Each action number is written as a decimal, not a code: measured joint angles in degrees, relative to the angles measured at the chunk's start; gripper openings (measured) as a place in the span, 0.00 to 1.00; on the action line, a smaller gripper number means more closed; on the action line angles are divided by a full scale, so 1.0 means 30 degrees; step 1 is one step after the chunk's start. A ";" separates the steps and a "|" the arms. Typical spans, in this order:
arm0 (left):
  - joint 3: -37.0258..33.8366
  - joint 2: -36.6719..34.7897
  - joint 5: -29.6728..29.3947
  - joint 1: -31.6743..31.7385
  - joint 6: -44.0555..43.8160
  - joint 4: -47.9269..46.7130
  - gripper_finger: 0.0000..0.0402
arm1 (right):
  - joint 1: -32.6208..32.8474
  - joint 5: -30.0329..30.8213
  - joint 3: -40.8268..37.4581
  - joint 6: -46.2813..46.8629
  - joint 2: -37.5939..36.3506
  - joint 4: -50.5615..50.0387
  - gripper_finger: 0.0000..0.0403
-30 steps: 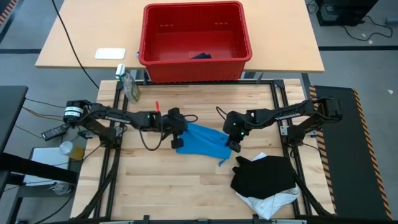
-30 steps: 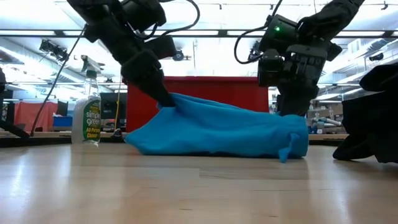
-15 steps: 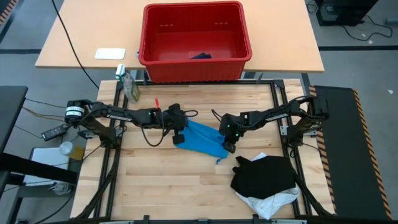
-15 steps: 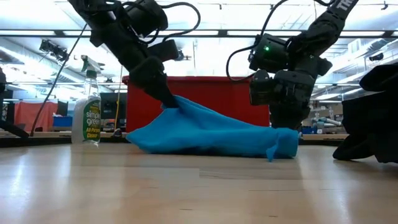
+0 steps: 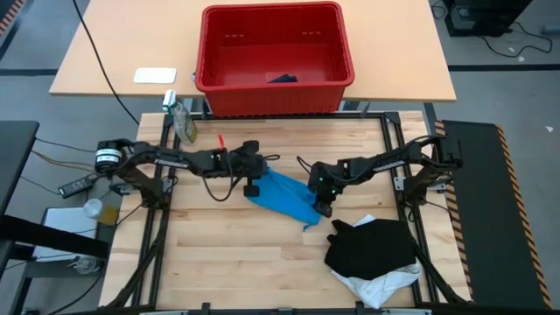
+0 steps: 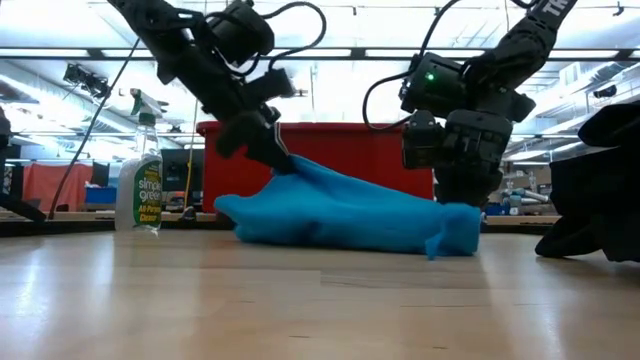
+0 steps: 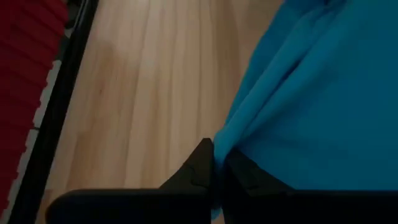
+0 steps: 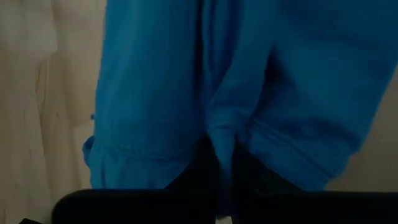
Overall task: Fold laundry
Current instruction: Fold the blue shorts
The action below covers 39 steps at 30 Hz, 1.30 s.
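My left gripper (image 5: 255, 185) now sits farther toward the basket side of the table than a second ago, carrying its pinched edge of the blue garment (image 5: 284, 196) with it. My right gripper (image 5: 323, 206) has come down toward the table. The cloth between them is narrower and bunched, its left end pulled in and lifted.

Three garments on the wooden worktop

The bright blue garment (image 5: 286, 194) lies crumpled near the worktop's middle, stretched in a slanting band, one end raised off the wood and the other end low. The large black garment (image 5: 371, 246) sits bunched in a heap near the front right corner, resting on the white garment (image 5: 381, 284), which pokes out toward the front edge.
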 joint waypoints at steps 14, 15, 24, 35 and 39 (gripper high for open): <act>-0.0022 0.3467 -0.0131 0.0657 0.2569 0.3837 0.05 | 0.0110 -0.0051 -0.0028 0.0815 0.0015 0.0149 0.04; -0.0022 0.3659 -0.0133 0.0657 0.2560 0.4059 0.05 | 0.0110 -0.0066 -0.0028 0.0934 0.0022 0.0201 0.04; -0.0022 0.4423 -0.0233 0.0751 0.1357 0.4568 0.30 | 0.0110 -0.0147 -0.0035 0.0989 0.0029 0.0305 0.04; 0.1627 0.1796 -0.2799 0.0822 0.0359 0.0621 0.63 | 0.0042 -0.0575 -0.0035 0.1306 0.0044 0.0365 0.04; 0.3019 0.0855 -0.1747 0.0954 -0.1899 -0.3864 0.61 | -0.0098 -0.0745 -0.0043 0.1974 0.0044 0.0494 0.04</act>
